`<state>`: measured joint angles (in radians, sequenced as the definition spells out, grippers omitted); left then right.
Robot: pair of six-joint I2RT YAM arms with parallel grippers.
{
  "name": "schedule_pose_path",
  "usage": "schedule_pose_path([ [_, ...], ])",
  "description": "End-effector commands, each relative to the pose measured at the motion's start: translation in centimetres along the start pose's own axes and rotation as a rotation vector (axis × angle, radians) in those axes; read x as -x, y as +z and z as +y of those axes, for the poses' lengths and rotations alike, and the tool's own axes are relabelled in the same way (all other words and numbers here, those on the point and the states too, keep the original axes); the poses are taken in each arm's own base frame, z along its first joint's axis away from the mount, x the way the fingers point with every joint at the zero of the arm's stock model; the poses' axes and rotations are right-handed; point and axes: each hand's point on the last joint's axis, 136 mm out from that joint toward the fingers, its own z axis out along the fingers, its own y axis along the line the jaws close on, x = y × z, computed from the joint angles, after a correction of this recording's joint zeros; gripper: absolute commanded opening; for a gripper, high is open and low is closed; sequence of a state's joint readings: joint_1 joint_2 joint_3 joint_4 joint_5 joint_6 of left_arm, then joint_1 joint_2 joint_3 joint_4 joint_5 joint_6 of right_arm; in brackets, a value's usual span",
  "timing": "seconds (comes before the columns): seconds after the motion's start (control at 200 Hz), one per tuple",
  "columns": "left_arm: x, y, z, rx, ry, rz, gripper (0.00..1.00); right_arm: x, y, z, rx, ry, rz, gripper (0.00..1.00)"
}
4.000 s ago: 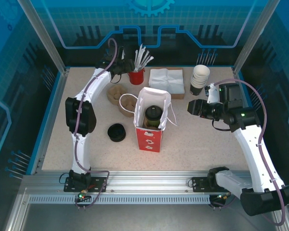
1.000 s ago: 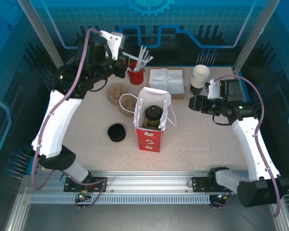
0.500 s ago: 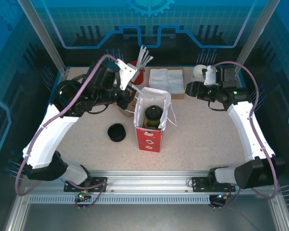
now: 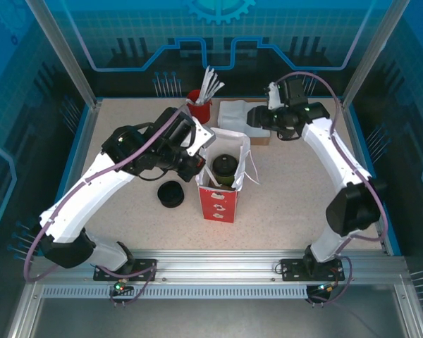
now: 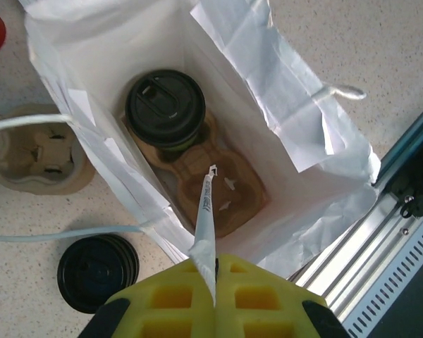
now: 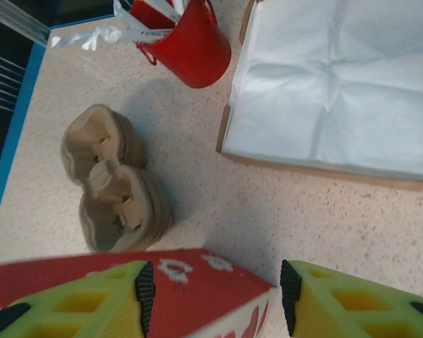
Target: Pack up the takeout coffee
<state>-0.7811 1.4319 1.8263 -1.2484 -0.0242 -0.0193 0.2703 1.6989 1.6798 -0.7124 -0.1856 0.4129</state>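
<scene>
1. Top external view, left of the paper bag: a lid stack sits on the table just off the bag's near-left side. A carrier stack lies at its far-left, partly under the left arm.
2. Left gripper hangs over the bag's left rim, fingers pressed together on a thin paper-wrapped stick. The stick's long axis runs from the fingers down into the bag mouth. Its tip is over the empty socket of the cup carrier on the bag floor.
3. Takeout coffee is inside the bag, upright, black lid on, seated in the carrier's other socket. From the left gripper it lies below and further into the bag, just beside the stick's line, not under it.
4. Judgement: the left arm is the nearer one, and a release here should drop the stick beside the cup. Risk: the stick catches on the creased bag wall or lands on the lid.
5. Beyond the bag's far-right rim: right gripper is above the napkins, fingers parted to a middling gap, nothing visibly pinched. In the right wrist view the bag's red printed panel shows blurred in that gap; contact cannot be told.
6. Surface and room: speckled table, level, bare to the right and near side of the bag. The bag mouth is open but narrow. A red cup with more sticks stands behind the bag.
</scene>
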Motion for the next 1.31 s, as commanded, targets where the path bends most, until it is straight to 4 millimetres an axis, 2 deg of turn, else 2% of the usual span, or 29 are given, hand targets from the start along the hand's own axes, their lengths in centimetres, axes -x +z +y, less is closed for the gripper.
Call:
schedule_pose_path([
  [0.0,0.0,-0.2,-1.1,-0.057,0.009,-0.029,0.04,1.3,1.3,-0.3,-0.061,-0.050,-0.028,0.53],
  [0.215,-0.6,1.1,-1.4,-0.074,-0.005,-0.005,0.06,2.3,4.6,-1.3,-0.132,-0.078,-0.064,0.53],
  [0.335,-0.7,1.1,-1.5,-0.078,-0.011,-0.006,0.08,2.3,6.6,-1.9,-0.154,-0.079,-0.053,0.53],
  [0.375,-0.7,1.0,-1.5,-0.083,-0.011,-0.008,0.12,2.3,7.3,-2.1,-0.162,-0.077,-0.046,0.53],
  [0.48,-0.4,0.6,-1.5,-0.082,-0.016,-0.028,0.31,2.3,8.8,-2.7,-0.182,-0.077,-0.030,0.53],
  [0.525,-0.3,0.3,-1.5,-0.081,-0.017,-0.041,0.36,2.3,9.4,-2.9,-0.191,-0.079,-0.025,0.53],
  [0.85,0.7,-1.8,-1.0,-0.044,-0.021,-0.115,0.41,2.6,12.1,-3.8,-0.241,-0.092,-0.018,0.54],
  [1.016,0.8,-2.7,-0.9,-0.042,-0.008,-0.156,0.53,2.7,13.2,-4.4,-0.272,-0.098,-0.004,0.54],
  [1.166,1.3,-3.6,0.0,0.004,-0.024,-0.230,0.68,2.9,14.3,-4.9,-0.293,-0.108,0.004,0.54],
  [1.301,1.7,-4.7,0.7,0.038,-0.034,-0.299,0.72,3.0,15.4,-5.6,-0.320,-0.115,0.022,0.55],
])
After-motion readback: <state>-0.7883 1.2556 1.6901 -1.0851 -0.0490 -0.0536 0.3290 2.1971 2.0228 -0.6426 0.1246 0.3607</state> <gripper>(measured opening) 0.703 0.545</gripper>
